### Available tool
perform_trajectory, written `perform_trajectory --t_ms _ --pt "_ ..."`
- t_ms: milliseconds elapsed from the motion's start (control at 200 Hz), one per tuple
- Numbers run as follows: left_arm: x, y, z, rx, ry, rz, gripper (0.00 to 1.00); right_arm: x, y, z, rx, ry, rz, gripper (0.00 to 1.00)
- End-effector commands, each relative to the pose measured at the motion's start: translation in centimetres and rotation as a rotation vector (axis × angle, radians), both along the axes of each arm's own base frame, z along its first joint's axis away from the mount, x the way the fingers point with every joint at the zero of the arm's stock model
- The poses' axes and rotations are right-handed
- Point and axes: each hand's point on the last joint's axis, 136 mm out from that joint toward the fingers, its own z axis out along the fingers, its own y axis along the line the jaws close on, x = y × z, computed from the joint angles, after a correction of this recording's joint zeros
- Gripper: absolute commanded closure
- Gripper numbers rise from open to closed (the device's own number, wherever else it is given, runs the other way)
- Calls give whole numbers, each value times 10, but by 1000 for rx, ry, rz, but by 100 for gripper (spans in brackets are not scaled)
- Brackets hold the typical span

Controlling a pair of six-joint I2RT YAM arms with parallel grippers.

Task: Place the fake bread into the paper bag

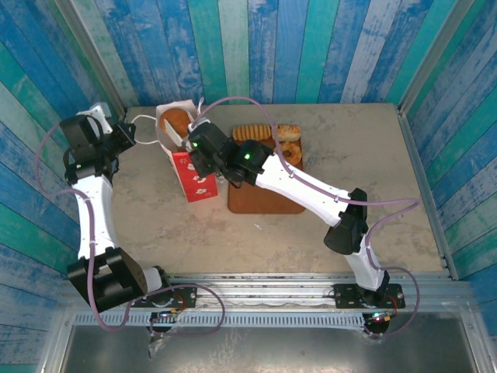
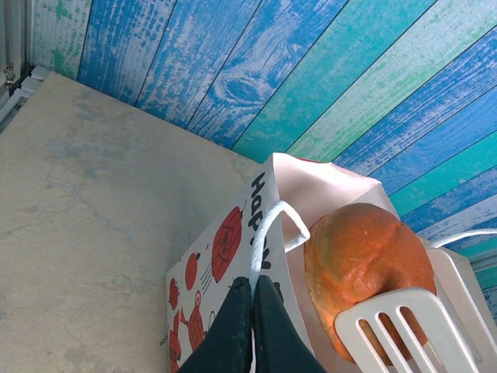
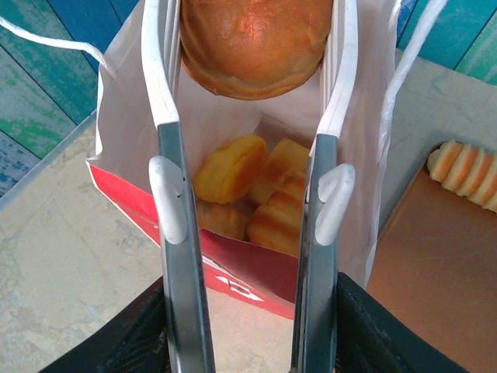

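The paper bag [image 1: 194,177] [image 2: 221,256] [image 3: 233,273], white above and red below, stands left of the tray with its mouth open. My left gripper [image 1: 137,141] [image 2: 253,284] is shut on its white loop handle [image 2: 264,233]. My right gripper [image 1: 202,154] [image 3: 250,326] is shut on white-tipped metal tongs [image 3: 167,155] [image 2: 404,326]. Between the tong blades sits a round golden-brown bun [image 1: 175,122] [image 2: 365,256] [image 3: 252,43], right over the bag's mouth. Several pieces of fake bread [image 3: 256,194] lie inside the bag.
A flat brown tray [image 1: 264,198] [image 3: 435,264] lies right of the bag. It carries a braided loaf [image 1: 250,132] [image 3: 466,167], a ring doughnut [image 1: 289,152] and another pastry [image 1: 288,130]. Blue plank walls close in the table's back and sides.
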Motion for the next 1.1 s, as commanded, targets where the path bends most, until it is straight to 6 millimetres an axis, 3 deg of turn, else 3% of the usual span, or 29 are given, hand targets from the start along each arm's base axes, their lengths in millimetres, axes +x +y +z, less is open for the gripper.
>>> perform_trajectory --t_ms 0,977,1092 --pt "-11 -5 16 19 -48 -10 100 3 -1 27 52 -47 -11 47" --pt "-10 -9 25 2 -64 -32 98 2 -17 61 82 -109 -31 38" --pt "-9 -10 25 -8 -68 -38 97 0 -22 75 101 -126 -29 39"
